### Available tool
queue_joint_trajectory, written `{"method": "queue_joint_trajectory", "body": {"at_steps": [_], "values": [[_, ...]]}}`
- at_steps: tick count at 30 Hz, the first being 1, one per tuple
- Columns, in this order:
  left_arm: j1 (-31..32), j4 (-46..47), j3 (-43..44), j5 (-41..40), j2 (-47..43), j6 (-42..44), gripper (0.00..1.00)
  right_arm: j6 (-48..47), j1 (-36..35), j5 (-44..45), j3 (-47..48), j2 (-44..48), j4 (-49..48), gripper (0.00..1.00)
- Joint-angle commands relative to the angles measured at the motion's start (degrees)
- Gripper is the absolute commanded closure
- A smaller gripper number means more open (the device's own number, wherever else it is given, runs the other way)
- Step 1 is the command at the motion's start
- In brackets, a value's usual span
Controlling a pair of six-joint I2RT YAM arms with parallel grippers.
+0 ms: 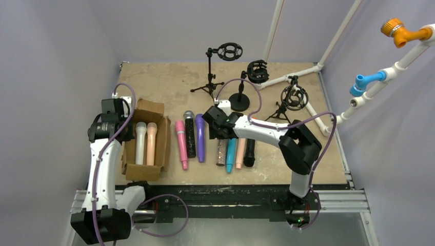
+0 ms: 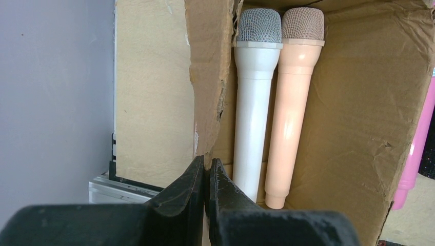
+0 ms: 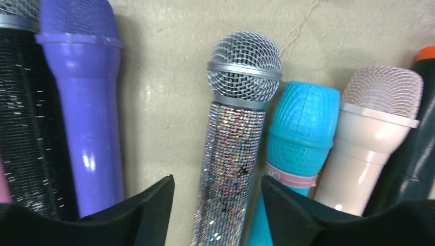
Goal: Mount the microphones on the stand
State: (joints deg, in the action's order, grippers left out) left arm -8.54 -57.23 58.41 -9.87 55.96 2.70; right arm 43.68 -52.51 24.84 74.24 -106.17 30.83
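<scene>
Right gripper (image 3: 215, 187) fingers apart astride the silver glitter microphone (image 3: 233, 154), plain only from its wrist; left gripper (image 2: 206, 166) fingers together, torn box (image 2: 359, 102) wall just ahead, white microphone (image 2: 254, 113) and peach microphone (image 2: 292, 113) beyond; stands (image 1: 239, 100) farther off, overhead view only.

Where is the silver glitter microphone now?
Right wrist view: the silver glitter microphone lies between the purple microphone and the teal microphone, under the open right gripper.

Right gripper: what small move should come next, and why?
Probably lower a little and close on the glitter mic. The right gripper is open, its fingers either side of the handle and not closed on it, so nothing is gripped yet. The teal mic lies close, so descend straight.
</scene>
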Motion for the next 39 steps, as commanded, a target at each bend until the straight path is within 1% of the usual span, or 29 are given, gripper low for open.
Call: {"method": "queue_joint_trajectory", "body": {"at_steps": [1,4,6,9,12,17,20,25,28,34,39], "values": [[0.2,1.6,3.1,0.6,-0.8,-0.2,1.00,-0.6,-1.5,3.3,6.7,5.7,3.9,0.30],[0.1,1.4,3.2,0.8,-0.6,-0.4,1.00,-0.6,-3.8,4.8,11.8,6.6,6.1,0.29],[0.1,1.3,3.3,0.9,-0.6,-0.8,1.00,-0.9,-5.9,3.9,15.3,6.8,5.9,0.32],[0.1,1.0,3.5,1.3,-0.6,-1.2,1.00,-1.8,-9.3,0.1,19.4,5.9,1.3,0.38],[0.2,0.6,4.0,1.7,-0.6,-1.8,1.00,-0.7,-11.6,-6.1,25.8,1.2,-1.6,0.41],[0.2,1.3,3.5,3.7,-1.6,-2.1,1.00,1.1,-13.7,-16.1,36.7,-8.9,-4.8,0.42],[0.2,2.7,2.7,4.5,-2.4,-1.5,1.00,1.1,-14.6,-19.5,42.8,-14.4,-6.4,0.42],[0.2,4.4,1.9,5.6,-3.4,-0.5,1.00,2.1,-14.7,-22.5,53.4,-24.4,-4.6,0.43],[0.2,5.7,1.0,6.7,-4.7,0.3,1.00,2.8,-14.7,-23.4,56.5,-28.2,-5.4,0.43],[0.2,6.4,0.5,9.5,-6.9,1.2,1.00,4.9,-14.7,-23.8,58.3,-33.7,-7.3,0.43],[0.1,5.5,0.9,14.4,-8.2,1.3,1.00,6.1,-14.7,-22.6,58.0,-35.8,-10.1,0.42]]}}
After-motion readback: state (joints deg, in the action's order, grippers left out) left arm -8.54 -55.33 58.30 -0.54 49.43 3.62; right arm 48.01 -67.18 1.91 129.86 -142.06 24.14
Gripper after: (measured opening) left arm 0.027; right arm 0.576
